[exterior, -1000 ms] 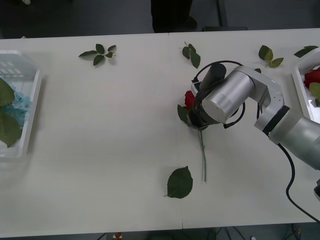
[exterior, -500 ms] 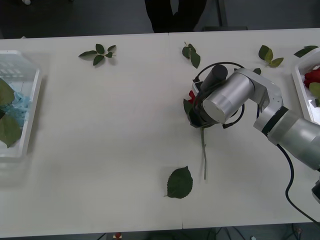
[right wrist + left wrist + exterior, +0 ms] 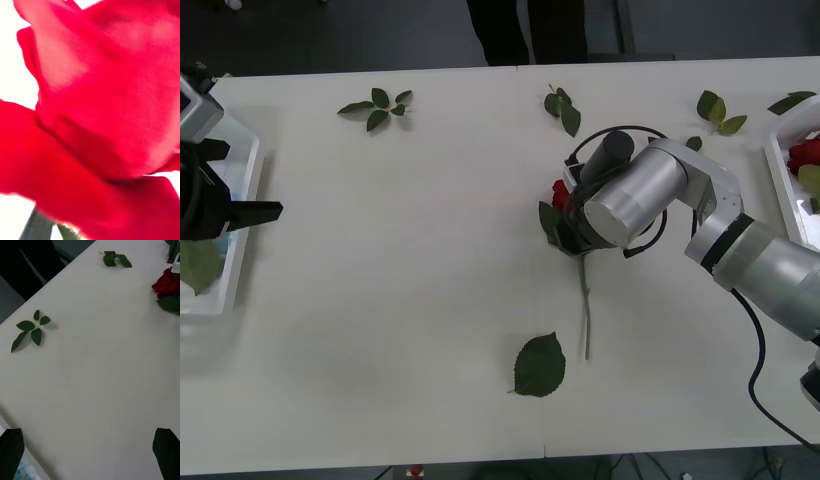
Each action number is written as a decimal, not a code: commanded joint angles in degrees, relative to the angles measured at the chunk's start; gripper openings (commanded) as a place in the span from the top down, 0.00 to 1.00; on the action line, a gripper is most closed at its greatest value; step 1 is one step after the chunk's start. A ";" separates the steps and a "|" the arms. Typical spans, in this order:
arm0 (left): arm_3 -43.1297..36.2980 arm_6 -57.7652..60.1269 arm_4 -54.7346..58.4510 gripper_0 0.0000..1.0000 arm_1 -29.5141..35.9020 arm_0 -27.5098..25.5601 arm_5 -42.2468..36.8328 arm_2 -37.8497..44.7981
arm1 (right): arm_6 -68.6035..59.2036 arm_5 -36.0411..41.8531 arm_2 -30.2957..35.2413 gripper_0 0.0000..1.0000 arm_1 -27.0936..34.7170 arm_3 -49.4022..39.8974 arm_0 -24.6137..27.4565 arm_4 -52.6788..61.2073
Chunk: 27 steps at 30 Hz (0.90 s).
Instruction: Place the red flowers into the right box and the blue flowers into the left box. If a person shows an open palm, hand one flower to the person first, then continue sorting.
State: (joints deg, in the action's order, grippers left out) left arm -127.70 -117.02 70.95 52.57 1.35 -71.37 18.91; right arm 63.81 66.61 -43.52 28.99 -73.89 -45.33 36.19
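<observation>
1. Red rose [image 3: 558, 193] lies mid-bench, its stem [image 3: 585, 310] trailing toward the near edge — the right gripper [image 3: 572, 222] sits directly over the head, petals [image 3: 105, 112] filling its wrist view.
2. Whether its fingers have clenched on the flower I cannot tell; the arm's body hides them.
3. Left gripper [image 3: 240, 212] hovers by the left box [image 3: 242, 262], fingers [image 3: 167, 450] released, nothing between them.
4. Step in hand, by my reading: picking up this rose. Next it needs a firm grip, a lift and a carry to the right box [image 3: 778, 180] — where another red head [image 3: 806, 152] already rests.
</observation>
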 commanded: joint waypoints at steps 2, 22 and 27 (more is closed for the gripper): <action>-1.76 -17.28 1.48 0.00 -4.84 -0.65 5.45 -5.64 | -1.24 -0.61 0.19 1.00 -1.21 0.06 -0.46 0.02; -8.88 -23.78 -16.10 0.00 -19.26 6.64 -8.61 -14.08 | -0.18 1.94 4.93 1.00 1.86 -1.52 -3.09 4.77; -9.84 -27.56 -15.40 0.00 -21.36 7.52 -10.90 -13.37 | 2.02 7.74 10.56 1.00 7.57 -5.91 -4.24 7.67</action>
State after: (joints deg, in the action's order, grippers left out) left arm -135.51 -140.88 55.10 32.76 6.77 -81.95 3.69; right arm 63.83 72.48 -36.88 31.48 -75.49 -46.57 42.46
